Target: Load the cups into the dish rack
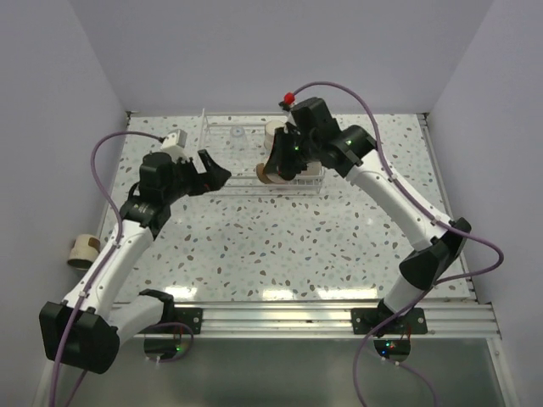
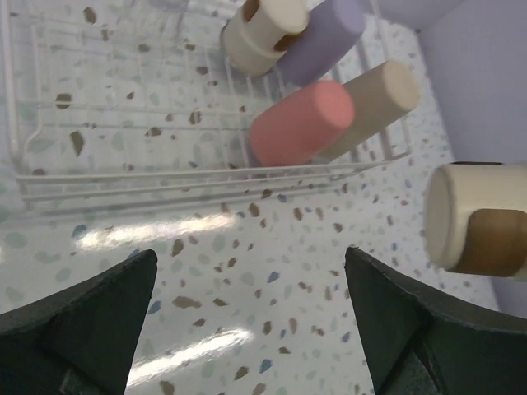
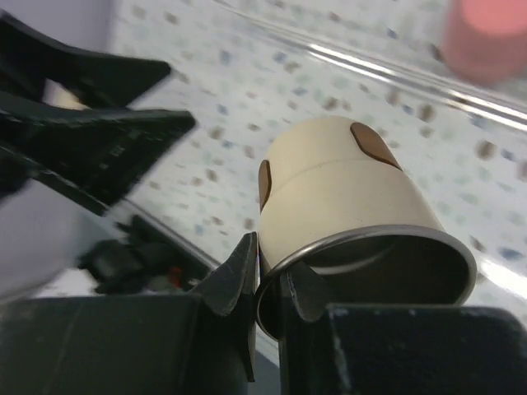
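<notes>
The dish rack [image 1: 239, 181] stands at the back middle of the table. In the left wrist view its wire rails [image 2: 123, 177] hold a red-pink cup [image 2: 300, 122], a beige cup [image 2: 375, 103], a lavender cup [image 2: 321, 37] and a cream cup with tan base [image 2: 263, 33], all standing upside down. My right gripper [image 1: 287, 159] is shut on the rim of a silvery-rimmed cream cup [image 3: 350, 202], held over the rack's front edge [image 1: 271, 170]. My left gripper [image 1: 222, 176] is open and empty just left of it. A clear cup [image 1: 237, 133] sits at the rack's back.
Another cream and tan cup [image 1: 82, 248] lies on its side at the table's far left edge, beside my left arm. White walls close in the table on three sides. The held cup also shows at the right of the left wrist view [image 2: 478, 218].
</notes>
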`<state>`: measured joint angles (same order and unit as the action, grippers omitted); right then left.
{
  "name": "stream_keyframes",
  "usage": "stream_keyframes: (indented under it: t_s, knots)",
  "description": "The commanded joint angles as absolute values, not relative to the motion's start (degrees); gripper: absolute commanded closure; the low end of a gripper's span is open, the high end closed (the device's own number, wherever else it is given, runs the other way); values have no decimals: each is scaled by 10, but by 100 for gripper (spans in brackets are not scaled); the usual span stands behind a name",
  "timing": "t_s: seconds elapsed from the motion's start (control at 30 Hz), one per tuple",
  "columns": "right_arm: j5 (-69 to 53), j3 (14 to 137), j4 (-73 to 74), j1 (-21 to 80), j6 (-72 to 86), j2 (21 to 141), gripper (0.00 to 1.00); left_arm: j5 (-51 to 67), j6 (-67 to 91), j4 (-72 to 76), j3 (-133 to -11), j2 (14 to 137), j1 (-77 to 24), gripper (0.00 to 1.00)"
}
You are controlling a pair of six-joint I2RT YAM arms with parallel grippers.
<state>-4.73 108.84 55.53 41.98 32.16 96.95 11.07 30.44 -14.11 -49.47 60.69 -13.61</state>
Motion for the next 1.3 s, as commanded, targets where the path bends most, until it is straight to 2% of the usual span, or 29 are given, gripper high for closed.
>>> stream_keyframes:
  t_s: [0.0, 0.07, 0.1, 0.17, 0.3, 0.67, 0.8, 1.03, 1.27]
  knots:
    - [-261, 1045, 371, 360, 442, 945, 100, 237, 413, -22, -531, 592, -108, 0]
    - [-350, 984, 223, 346, 530, 922, 100, 278, 470, 99, -503, 577, -91, 0]
    - [-365, 933, 83, 340, 616, 910, 100, 304, 529, 145, -490, 571, -88, 0]
    - [-394, 900, -82, 339, 689, 911, 100, 325, 587, 276, -443, 570, -84, 0]
    - [-398, 845, -241, 341, 819, 918, 100, 345, 703, 432, -389, 590, -83, 0]
    - [-403, 845, -370, 346, 900, 938, 100, 330, 752, 567, -377, 628, -85, 0]
    - [-403, 802, -439, 347, 948, 937, 100, 329, 773, 614, -380, 639, -87, 0]
    - [-423, 793, -434, 346, 947, 941, 100, 330, 798, 685, -390, 665, -97, 0]
    - [-455, 808, -376, 346, 913, 940, 100, 314, 755, 651, -424, 687, -114, 0]
